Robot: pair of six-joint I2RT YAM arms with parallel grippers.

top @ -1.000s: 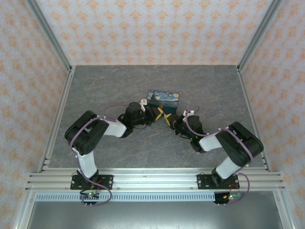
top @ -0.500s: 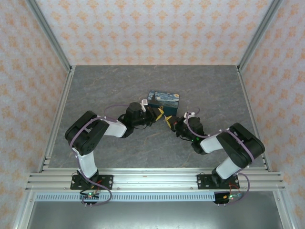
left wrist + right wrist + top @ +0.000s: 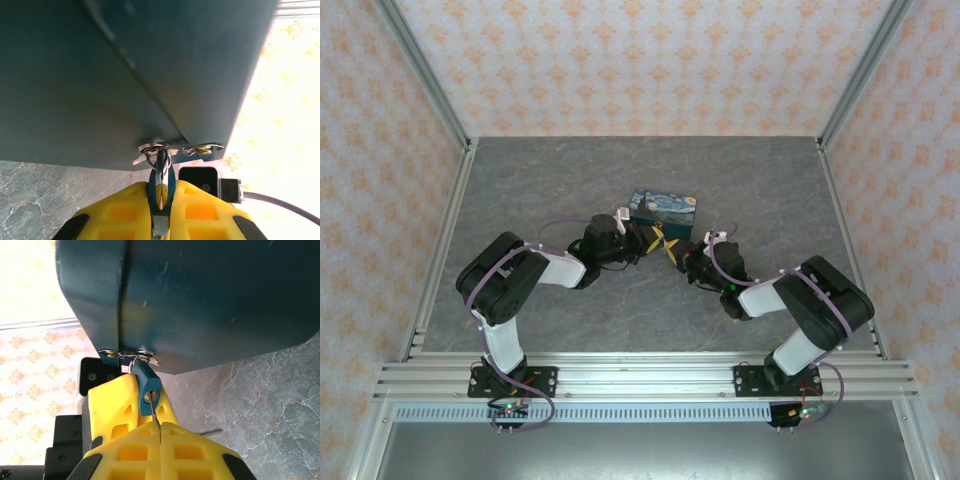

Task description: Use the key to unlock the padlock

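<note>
A dark blue starry box (image 3: 662, 210) lies mid-table. A small blue padlock (image 3: 146, 385) hangs by its shackle from the metal hasp (image 3: 142, 355) at the box's edge. My left gripper (image 3: 161, 192) is shut on the padlock (image 3: 171, 184) and holds its body between the yellow fingers (image 3: 112, 402). The right gripper (image 3: 160, 432) is shut on the key (image 3: 157, 419), a thin pale blade whose tip sits at the brass keyhole (image 3: 150, 397). In the top view both grippers (image 3: 645, 238) (image 3: 674, 252) meet just in front of the box.
The grey marbled tabletop (image 3: 570, 180) lies open around the box. Patterned walls and aluminium frame rails (image 3: 445, 240) close off the sides. A thin dark line (image 3: 210, 431) lies on the table to the right of my right fingers.
The right gripper drew slightly back towards me half a second ago and has come forward to the padlock again. The left gripper and the box have not moved.
</note>
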